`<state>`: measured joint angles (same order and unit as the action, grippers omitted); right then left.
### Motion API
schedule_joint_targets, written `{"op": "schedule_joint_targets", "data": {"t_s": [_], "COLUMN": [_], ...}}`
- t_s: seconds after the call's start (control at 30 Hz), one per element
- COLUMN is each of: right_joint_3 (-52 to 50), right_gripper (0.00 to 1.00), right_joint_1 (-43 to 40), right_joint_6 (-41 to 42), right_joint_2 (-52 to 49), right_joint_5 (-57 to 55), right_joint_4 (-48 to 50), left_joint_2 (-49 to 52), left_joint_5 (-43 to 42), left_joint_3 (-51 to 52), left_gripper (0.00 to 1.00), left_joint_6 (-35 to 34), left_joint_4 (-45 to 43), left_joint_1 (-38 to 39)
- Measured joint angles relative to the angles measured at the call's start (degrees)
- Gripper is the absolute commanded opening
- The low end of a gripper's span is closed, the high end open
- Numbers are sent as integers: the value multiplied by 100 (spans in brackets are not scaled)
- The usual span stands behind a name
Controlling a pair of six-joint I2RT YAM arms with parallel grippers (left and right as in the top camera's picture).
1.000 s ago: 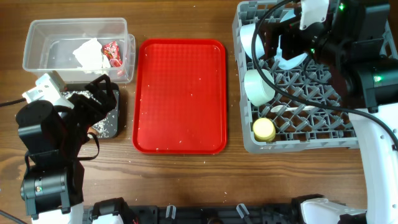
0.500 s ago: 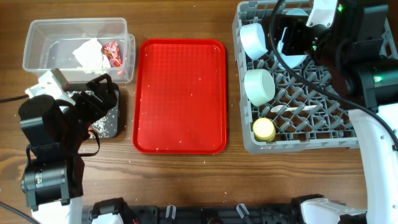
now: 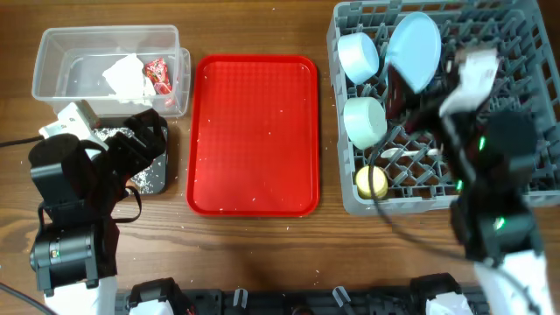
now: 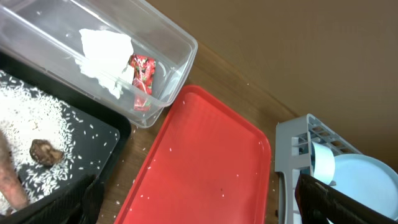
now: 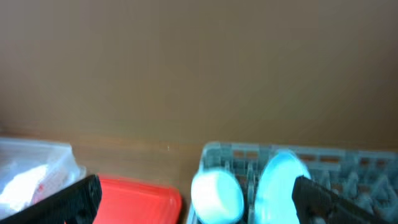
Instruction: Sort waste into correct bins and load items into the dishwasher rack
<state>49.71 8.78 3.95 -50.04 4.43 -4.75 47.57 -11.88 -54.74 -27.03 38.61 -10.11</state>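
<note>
The grey dishwasher rack [image 3: 343, 201] holds a pale-blue bowl [image 3: 359, 54], an upright pale-blue plate [image 3: 413, 51], a mint-green bowl [image 3: 365, 121], a yellow cup [image 3: 371, 182] and a white spoon [image 3: 408, 155]. My right gripper [image 5: 199, 202] is open and empty, and faces the bowl [image 5: 216, 193] and plate [image 5: 281, 183]. The clear tub [image 3: 52, 52] holds white tissue [image 3: 124, 74] and the red-and-white wrapper [image 3: 157, 72]. The black tray [image 4: 106, 146] holds rice [image 4: 31, 115], a dark-brown lump [image 4: 45, 151] and a brown food piece [image 4: 9, 186]. My left gripper [image 3: 140, 131] is open and empty above that tray.
A flat red tray [image 3: 254, 131] with a few stray rice grains lies between the bins and the rack. Rice grains are scattered on the wooden table beside the black tray. My right arm [image 3: 490, 175] covers the rack's front right part.
My right arm has drawn back from the rack's far side toward the front edge. The plate now stands uncovered in the rack. The left arm has barely moved.
</note>
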Motion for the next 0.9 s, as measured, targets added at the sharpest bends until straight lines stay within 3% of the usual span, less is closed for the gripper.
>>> {"op": "schedule_joint_targets", "data": {"t_s": [0.13, 0.3, 0.5, 0.63, 0.9], "right_joint_3": [-2234, -4028, -4758, -4929, -4935], "right_gripper": [100, 100, 100, 100, 100], "right_joint_1": [-44, -317, -433, -433, -433], "right_joint_6": [-24, -42, -61, -63, -61], "right_joint_2": [1574, 3235, 4262, 4706, 4900], "right_joint_5": [28, 107, 155, 214, 264], "right_joint_4": [772, 1108, 1104, 522, 514], "left_joint_2": [17, 17, 17, 17, 17], "left_joint_5": [0, 0, 0, 0, 0], "left_joint_3": [0, 0, 0, 0, 0], "left_gripper": [100, 100, 100, 100, 100], "left_joint_6": [0, 0, 0, 0, 0], "left_joint_4": [4, -2, 0, 2, 0], "left_joint_1": [0, 0, 0, 0, 0]}}
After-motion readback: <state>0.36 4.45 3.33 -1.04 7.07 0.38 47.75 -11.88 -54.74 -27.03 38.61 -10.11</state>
